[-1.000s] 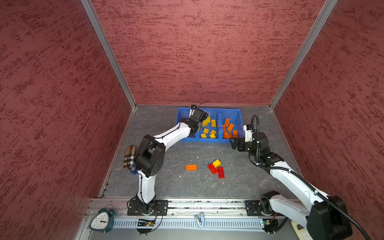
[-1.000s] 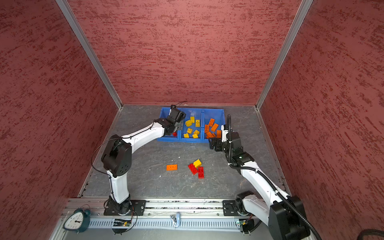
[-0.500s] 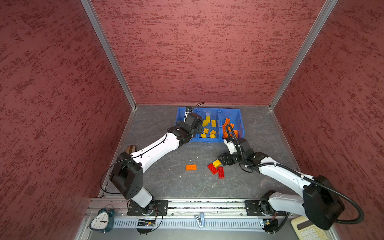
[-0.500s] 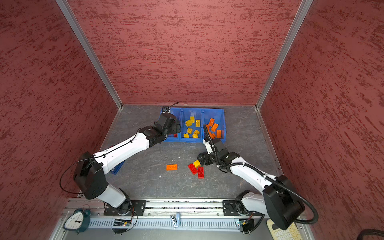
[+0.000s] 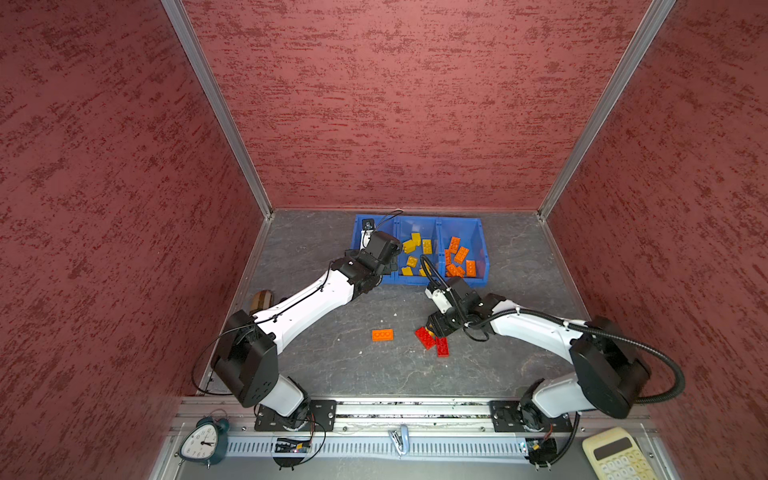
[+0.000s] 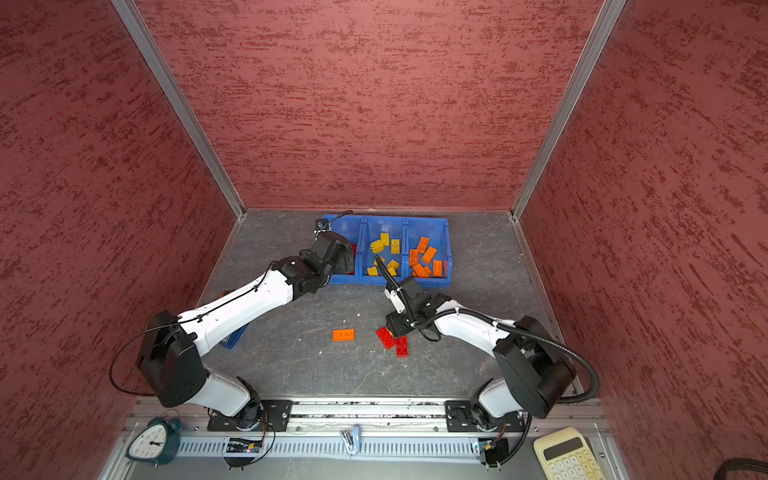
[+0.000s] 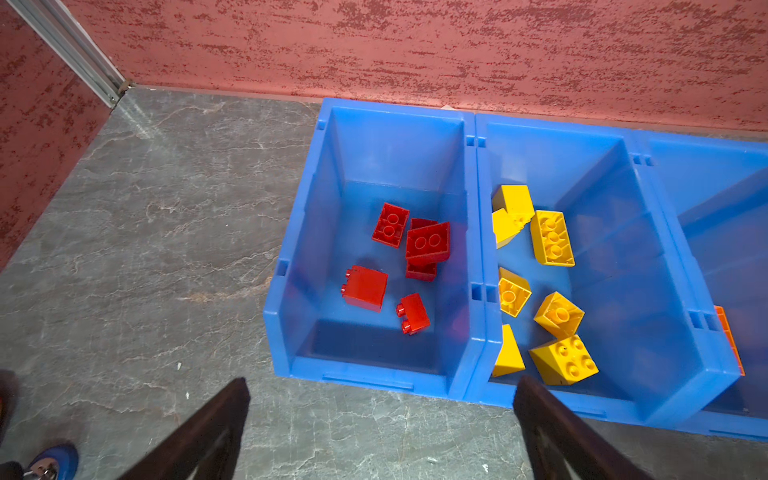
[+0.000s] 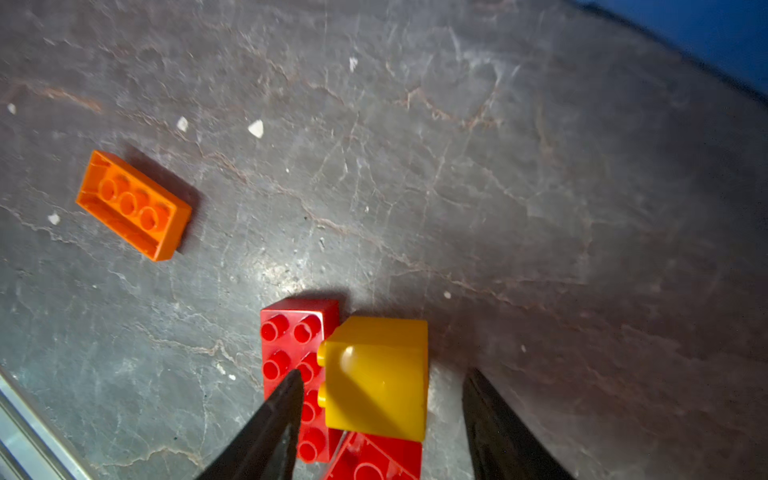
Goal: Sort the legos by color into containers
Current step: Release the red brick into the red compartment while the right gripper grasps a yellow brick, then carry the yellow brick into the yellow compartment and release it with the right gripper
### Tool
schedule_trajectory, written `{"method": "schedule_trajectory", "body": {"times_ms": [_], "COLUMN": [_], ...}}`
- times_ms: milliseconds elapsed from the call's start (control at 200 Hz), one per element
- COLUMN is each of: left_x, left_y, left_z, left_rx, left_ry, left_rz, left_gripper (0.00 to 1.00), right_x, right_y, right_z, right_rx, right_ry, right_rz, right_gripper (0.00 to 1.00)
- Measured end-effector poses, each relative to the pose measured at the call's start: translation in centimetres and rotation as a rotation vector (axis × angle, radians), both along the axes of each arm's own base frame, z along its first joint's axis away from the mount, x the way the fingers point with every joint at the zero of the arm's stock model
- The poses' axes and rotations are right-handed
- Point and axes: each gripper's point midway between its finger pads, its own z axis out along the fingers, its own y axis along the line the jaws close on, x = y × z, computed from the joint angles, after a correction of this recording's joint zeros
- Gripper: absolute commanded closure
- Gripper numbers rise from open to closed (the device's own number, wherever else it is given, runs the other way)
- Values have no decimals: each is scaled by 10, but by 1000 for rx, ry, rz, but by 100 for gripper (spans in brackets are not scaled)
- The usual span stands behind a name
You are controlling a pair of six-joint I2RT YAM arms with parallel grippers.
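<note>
My left claw (image 7: 382,382) stands wide apart and holds nothing; its dark fingers (image 7: 216,419) hang over the grey desk (image 7: 137,232), just in front of the lip of the blue bins (image 7: 399,114). In both top views the three joined bins sit in the upper middle of the frame, against the back wall. The red legos (image 7: 428,245) lie in the leftmost bin; the yellow legos (image 7: 552,239) lie in the middle one; the orange legos (image 5: 457,255) lie in the rightmost.

My right claw (image 8: 383,374) is down at the desk, just right of centre in both top views. It is apart, not clamped, with a yellow brick (image 8: 378,378) between its fingers; one fingertip (image 8: 291,386) lies over the red brick beside it, and the other stands clear of the yellow brick, with bare desk showing in the gap. The yellow brick lies on its side, touching the two red bricks (image 5: 424,337), which lie against each other. An orange brick (image 5: 382,335) lies alone, hollow side up, left of the red pair and apart from it.
</note>
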Motion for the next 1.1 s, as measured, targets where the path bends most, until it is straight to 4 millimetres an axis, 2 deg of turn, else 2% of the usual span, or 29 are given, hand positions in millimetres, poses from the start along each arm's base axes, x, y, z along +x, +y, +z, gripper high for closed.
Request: {"method": "schedule_trajectory", "body": {"times_ms": [220, 406, 591, 691, 817, 927, 997, 1102], "left_x": [-1, -1, -1, -1, -3, -13, -26, -45], "left_y": [6, 8, 8, 8, 6, 4, 3, 6], "left_z": [-3, -3, -3, -4, -7, -18, -26, -30], "left_rx": [2, -5, -6, -7, -13, -22, -26, -36], "left_ry": [13, 14, 14, 17, 30, 62, 86, 101], "left_rz": [24, 34, 35, 33, 20, -12, -48, -96], "left_gripper": [1, 1, 1, 1, 1, 1, 1, 0], "right_x": [-1, 4, 12, 22, 45, 84, 109, 136], "right_y": [-4, -6, -4, 2, 17, 34, 42, 49], "right_z": [-13, -11, 7, 25, 57, 86, 95, 94], "right_rx": [-67, -83, -59, -16, 41, 61, 59, 32], "right_ry": [7, -20, -81, -142, -250, -359, -414, -454], "right_rz": [-1, -15, -28, -33, -34, -78, -120, -174], "right_gripper": [56, 61, 63, 62, 62, 61, 61, 61]}}
